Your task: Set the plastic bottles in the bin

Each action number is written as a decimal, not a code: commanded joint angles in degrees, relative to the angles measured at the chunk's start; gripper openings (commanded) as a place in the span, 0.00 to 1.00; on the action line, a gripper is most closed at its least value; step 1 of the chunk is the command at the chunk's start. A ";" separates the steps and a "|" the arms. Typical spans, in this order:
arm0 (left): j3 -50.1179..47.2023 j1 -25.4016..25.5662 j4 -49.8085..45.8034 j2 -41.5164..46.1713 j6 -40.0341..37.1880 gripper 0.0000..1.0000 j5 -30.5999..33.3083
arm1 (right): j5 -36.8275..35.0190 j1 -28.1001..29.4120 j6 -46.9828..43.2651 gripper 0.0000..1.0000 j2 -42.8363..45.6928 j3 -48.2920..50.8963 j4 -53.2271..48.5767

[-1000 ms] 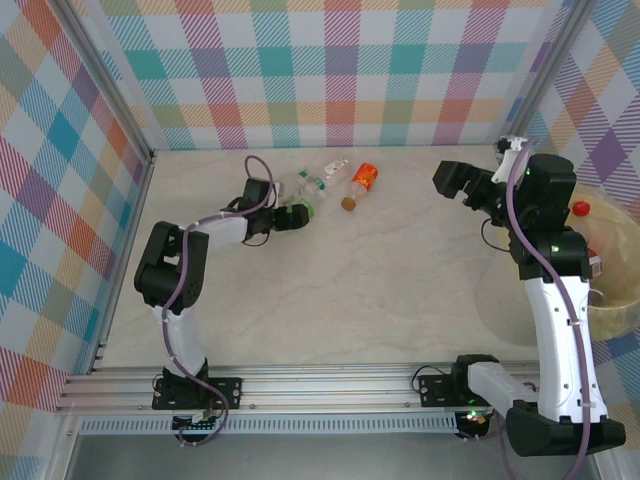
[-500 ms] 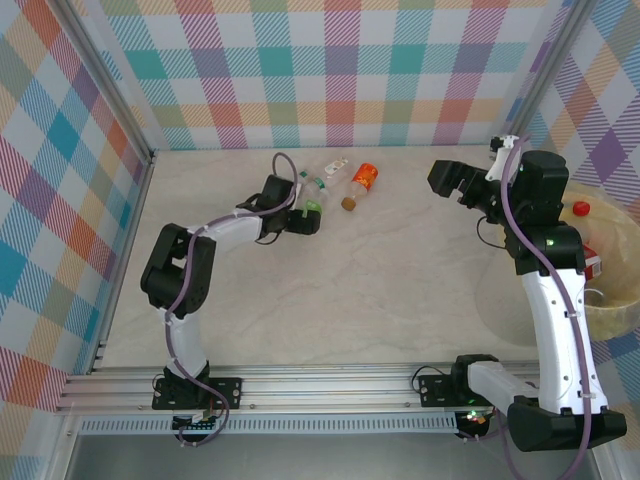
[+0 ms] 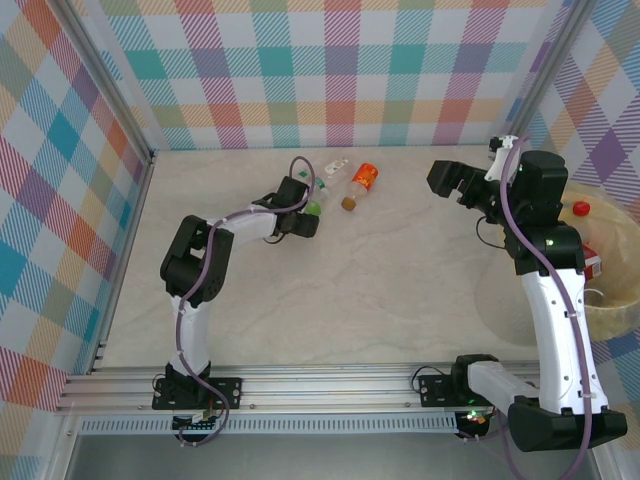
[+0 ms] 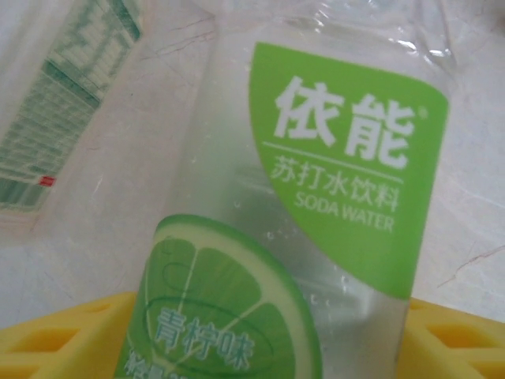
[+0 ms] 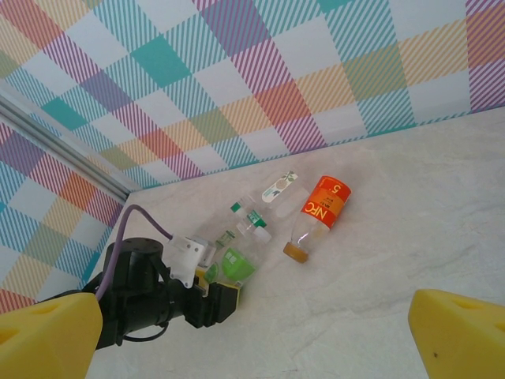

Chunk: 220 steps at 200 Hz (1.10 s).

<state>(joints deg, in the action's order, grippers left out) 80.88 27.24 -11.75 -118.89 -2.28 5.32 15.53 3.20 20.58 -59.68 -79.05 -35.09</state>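
**Status: some bottles binned, four left on the table**

We are judging the task as partly done. The bin (image 3: 612, 312), a round pale-yellow translucent tub at the right edge of the table (image 3: 380, 290), is already holding at least one red-capped bottle (image 3: 580, 208). The right arm is hiding part of its contents. Four bottles are lying on their sides near the far wall, well apart from the bin: a lime soda-water bottle (image 4: 316, 237), an orange-labelled NFC bottle (image 5: 323, 201), a green-capped clear bottle (image 5: 251, 219) and a white-labelled bottle (image 5: 280, 187).

The left gripper (image 3: 306, 217) is straddling the lime soda-water bottle, with yellow fingers flanking its thin, glossy, slightly crumpled clear wall. We cannot tell whether they are clamping it. The right gripper (image 5: 256, 335) is hovering with fingers spread wide, carrying nothing. The table is presenting a smooth, marble-patterned surface.
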 commanded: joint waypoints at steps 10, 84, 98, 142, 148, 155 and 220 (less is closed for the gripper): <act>0.67 1.23 -0.49 1.18 0.38 0.64 0.30 | 1.40 0.97 0.99 1.00 -0.33 1.11 2.65; -11.51 3.47 6.73 17.64 6.77 0.54 -6.94 | 4.02 5.37 16.57 1.00 -7.27 8.39 13.71; -12.89 4.36 7.71 20.41 7.91 0.50 -8.41 | 4.15 6.84 19.22 1.00 -9.78 8.82 15.10; -14.87 8.08 11.09 27.60 9.75 0.47 -12.97 | 8.94 11.40 24.83 1.00 -17.36 9.26 21.73; -14.96 8.53 11.34 28.33 9.82 0.46 -13.39 | 9.84 11.83 25.39 1.00 -18.23 9.32 22.79; -15.05 8.99 11.73 29.20 9.84 0.46 -13.71 | 10.78 12.21 26.00 1.00 -19.24 9.22 24.10; -14.74 11.75 12.76 32.60 10.06 0.46 -16.88 | 15.54 15.96 28.87 1.00 -25.75 6.69 28.96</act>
<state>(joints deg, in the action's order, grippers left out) 66.76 37.80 -1.10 -88.20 6.90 -8.80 27.55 17.76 47.68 -83.90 -69.78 -10.07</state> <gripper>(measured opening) 0.558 0.996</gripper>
